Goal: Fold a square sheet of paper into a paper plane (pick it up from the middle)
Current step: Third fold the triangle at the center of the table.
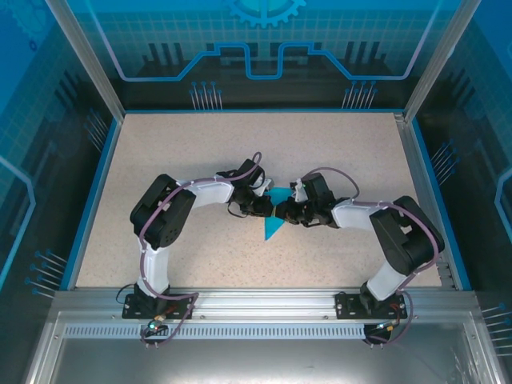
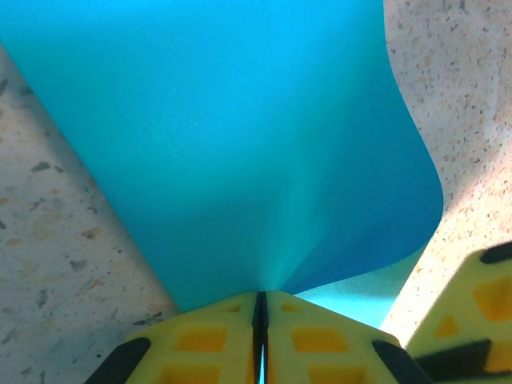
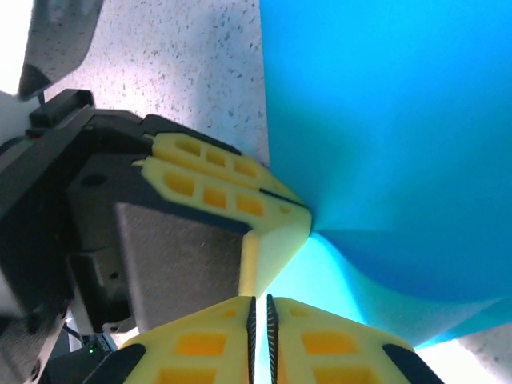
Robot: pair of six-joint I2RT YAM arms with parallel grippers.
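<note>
Meeting over the middle of the speckled worktop (image 1: 176, 152), the left arm (image 1: 160, 216) and the right arm (image 1: 400, 232) bring their tips almost nose to nose, with the blue paper (image 1: 272, 228) between them. From above, the paper reads as a narrow triangle (its sharp corner aimed toward the arm bases), and a smaller patch of it shows on the far side of the tips.

The left jaws are closed on the paper. In the left wrist view their yellow fingers (image 2: 216, 344) press together with only a dark seam between them, and the sheet fans out from that seam in a soft curve above the worktop. A yellow finger (image 2: 480, 308) of the right arm sits just beside them at the lower right.

In the right wrist view the right jaws are not yet closed on the paper's paler edge, with a narrow slit left between the two fingers (image 3: 320, 344). The left arm's fingers (image 3: 216, 188) meet the sheet just beside them. The paper bows up from the left grip.
</note>
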